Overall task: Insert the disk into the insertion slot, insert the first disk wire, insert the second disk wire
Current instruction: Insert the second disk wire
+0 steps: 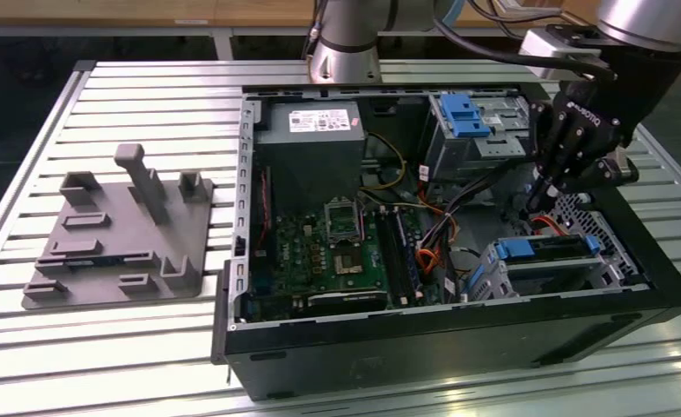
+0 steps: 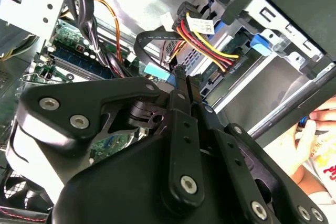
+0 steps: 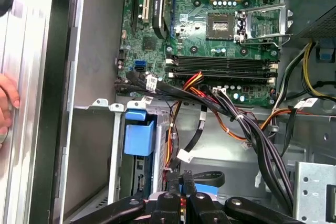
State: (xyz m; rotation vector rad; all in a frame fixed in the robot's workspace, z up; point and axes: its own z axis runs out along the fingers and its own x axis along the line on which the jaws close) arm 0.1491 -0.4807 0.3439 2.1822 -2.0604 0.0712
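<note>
where cables [image 3: 252, 135] crowd the disk [image 1: 547, 251], jaws pinched

- A robotics lab or test workshop: the work surface is a slatted aluminium-profile table [image 1: 143, 95].
- A robot arm's base [image 1: 347, 48] stands at twelve o'clock of an open desktop computer case [image 1: 433, 347], whose mainboard [image 1: 329, 252] and cables lie bare.
- A grey moulded fixture plate [image 1: 121, 243] lies at nine o'clock of the case.
- In the first wrist view a person's hand [image 3: 6, 106] shows on the slats beside the case.
</note>
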